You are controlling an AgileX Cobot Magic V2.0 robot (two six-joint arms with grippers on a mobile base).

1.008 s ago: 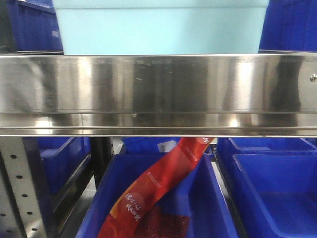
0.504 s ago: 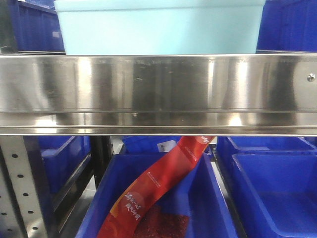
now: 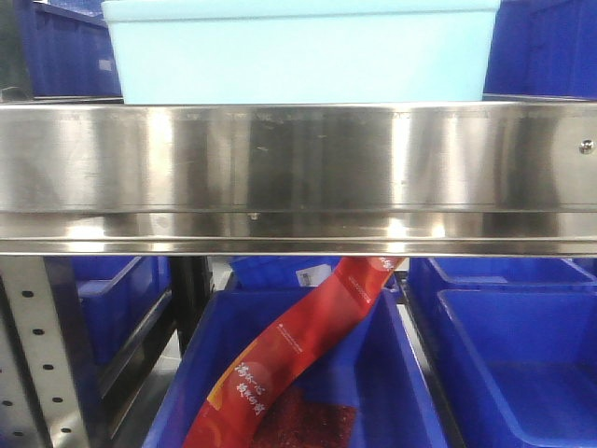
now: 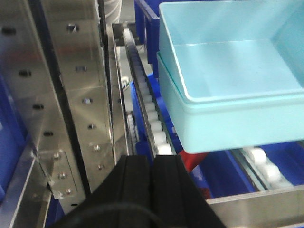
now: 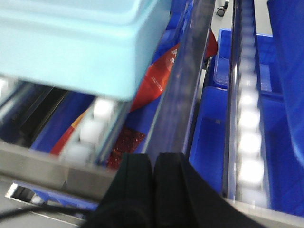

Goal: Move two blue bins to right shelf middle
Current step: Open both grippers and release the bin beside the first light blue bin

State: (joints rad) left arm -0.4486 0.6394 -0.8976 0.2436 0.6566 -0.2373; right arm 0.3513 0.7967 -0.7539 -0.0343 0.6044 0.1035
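Observation:
Two pale sky-blue bins [image 4: 228, 80], nested one inside the other, sit on the roller tracks of the right shelf middle tier. In the front view the stack [image 3: 300, 51] stands just behind the shiny steel front rail [image 3: 298, 173]. In the right wrist view its corner [image 5: 80, 42] fills the upper left. My left gripper [image 4: 153, 161] is shut and empty, low and to the left of the stack, apart from it. My right gripper [image 5: 153, 161] is shut and empty, below and to the right of the stack.
Dark blue bins [image 3: 508, 359] fill the tier below, one holding a red snack packet [image 3: 298, 350]. White roller tracks [image 4: 147, 109] run back along the tier. A perforated steel upright [image 4: 71, 95] stands left. More dark blue bins [image 3: 546, 47] flank the stack.
The pale blue stack has dropped slightly and settled behind the rail; its top rim now shows in the front view. Little moved in the last half second.

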